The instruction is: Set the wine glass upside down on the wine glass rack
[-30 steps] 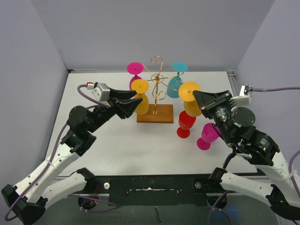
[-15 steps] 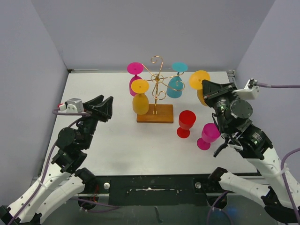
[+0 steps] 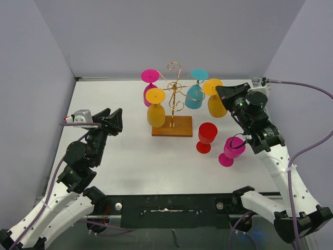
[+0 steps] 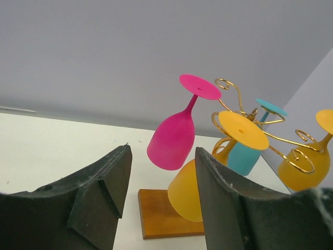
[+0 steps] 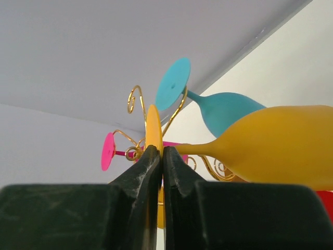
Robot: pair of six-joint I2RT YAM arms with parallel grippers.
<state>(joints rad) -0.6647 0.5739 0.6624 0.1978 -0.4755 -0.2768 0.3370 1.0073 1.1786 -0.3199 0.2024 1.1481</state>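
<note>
Rack wire: the thin gold wire wine glass rack point(image 3: 174, 86) is bare polished metal that glints on its curls.
Rack base: the rectangular brown wooden base point(image 3: 171, 126) is smooth wood with a faint satin sheen.
Glasses: the yellow wine glass point(image 3: 216, 104) nearest the bench's right edge, the teal wine glass point(image 3: 194, 97), the pink wine glass point(image 4: 173, 140) and the red wine glass point(image 3: 207, 134) look like opaque plastic, smooth and softly matt.
Bench: the white bench top point(image 3: 130, 161) is smooth and matt.
Fingers: the left gripper point(image 4: 162, 156) fingers point(image 4: 99, 203) and the right gripper point(image 5: 159, 151) fingers point(image 5: 135, 208) are black, matt and grainy, with rough edges.
</note>
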